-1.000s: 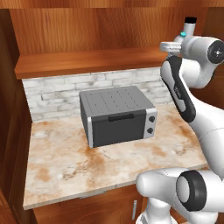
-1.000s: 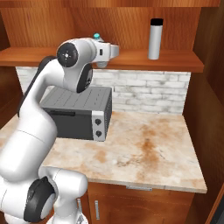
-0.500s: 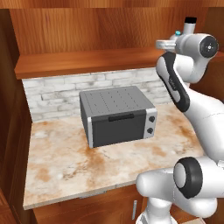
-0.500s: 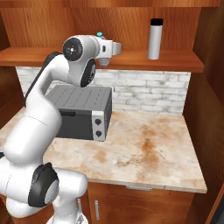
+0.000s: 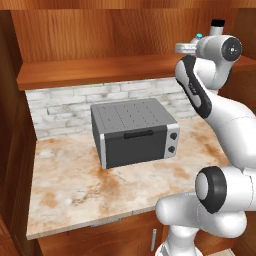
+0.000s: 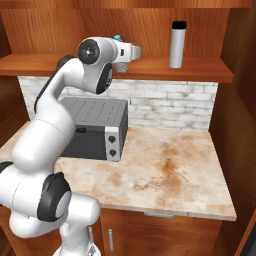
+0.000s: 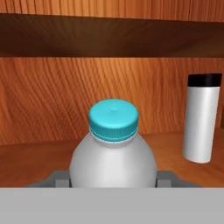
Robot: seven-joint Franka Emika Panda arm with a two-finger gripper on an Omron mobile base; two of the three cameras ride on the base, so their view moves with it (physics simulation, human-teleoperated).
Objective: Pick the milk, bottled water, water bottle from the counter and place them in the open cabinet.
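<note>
Bottled water (image 7: 113,153), pale-bodied with a ribbed turquoise cap, sits clamped in the claw (image 7: 113,178).

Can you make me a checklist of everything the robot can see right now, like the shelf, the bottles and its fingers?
Surface: the cabinet shelf is reddish-brown wood; below it lies a marbled stone top backed by white brick.
Job's things: the water bottle stands upright on the shelf. The bottled water, with a blue cap, sits between the fingers in the hand view, left of the water bottle there. Milk: nothing seen.
Clutter: a grey toaster oven on the stone top.
Grippers: the gripper is at shelf height, shut on the bottled water.
Cables: nothing seen.
Surroundings: wooden cabinet walls and low cupboards.
</note>
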